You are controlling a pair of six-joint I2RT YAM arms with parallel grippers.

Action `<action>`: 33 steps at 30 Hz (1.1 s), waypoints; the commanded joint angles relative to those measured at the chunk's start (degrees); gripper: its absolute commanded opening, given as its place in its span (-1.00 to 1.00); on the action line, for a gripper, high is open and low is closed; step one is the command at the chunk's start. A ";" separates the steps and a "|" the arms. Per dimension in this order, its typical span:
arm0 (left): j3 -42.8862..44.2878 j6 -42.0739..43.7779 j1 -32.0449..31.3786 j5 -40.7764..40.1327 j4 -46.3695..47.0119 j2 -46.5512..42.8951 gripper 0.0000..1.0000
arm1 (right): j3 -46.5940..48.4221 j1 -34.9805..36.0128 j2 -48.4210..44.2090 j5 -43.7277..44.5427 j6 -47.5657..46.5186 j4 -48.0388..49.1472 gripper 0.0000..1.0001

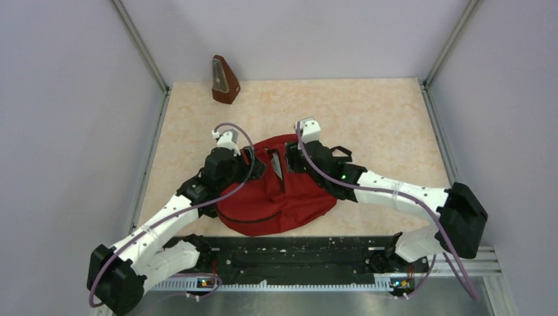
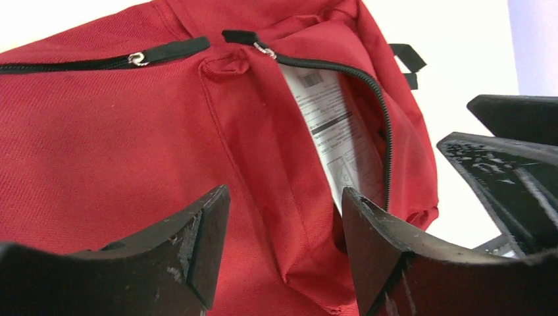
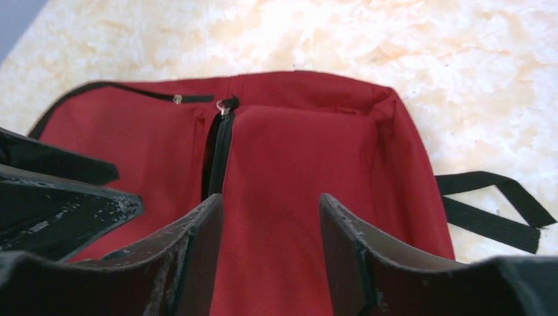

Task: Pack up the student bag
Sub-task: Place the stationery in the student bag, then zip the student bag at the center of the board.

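**Bag mouth might flop shut**

So the student bag (image 1: 263,201) lies mid table (image 1: 368,118), zip part open, printed sheet (image 2: 326,125) inside. The left gripper (image 2: 283,224) and right gripper (image 3: 271,224) hover over it, jaws apart, gripping nothing. Unheld fabric could sag and crumple that sheet.

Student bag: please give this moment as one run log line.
student bag: lying down, zipper partly open, printed paper inside | left tool: open, at the opening edge | right tool: open, above the bag
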 commanded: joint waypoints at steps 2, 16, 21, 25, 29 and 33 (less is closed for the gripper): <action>2.61 -0.23 0.21 -0.86 -0.29 1.11 0.39 | -0.17 0.55 6.06 -7.36 -4.38 0.05 -0.05; 8.67 0.96 0.28 0.13 3.36 14.91 0.48 | -8.42 0.91 2.34 -13.09 1.02 -2.66 -0.19; 12.01 1.32 0.20 -0.90 -2.31 18.92 0.37 | -4.33 0.27 -1.97 -9.43 -1.79 -7.92 0.12; 10.71 1.53 0.18 -2.48 -4.10 17.78 -0.01 | -1.08 -3.04 -3.67 -14.04 -4.19 -8.65 0.26; 7.34 1.19 0.13 -2.51 -3.31 14.98 -0.28 | 2.48 -8.55 -1.70 -21.86 -6.44 -6.62 0.42; 5.20 -0.06 0.13 -4.27 -4.46 12.97 -0.60 | 8.09 -11.72 5.45 -28.49 -10.58 -5.40 0.53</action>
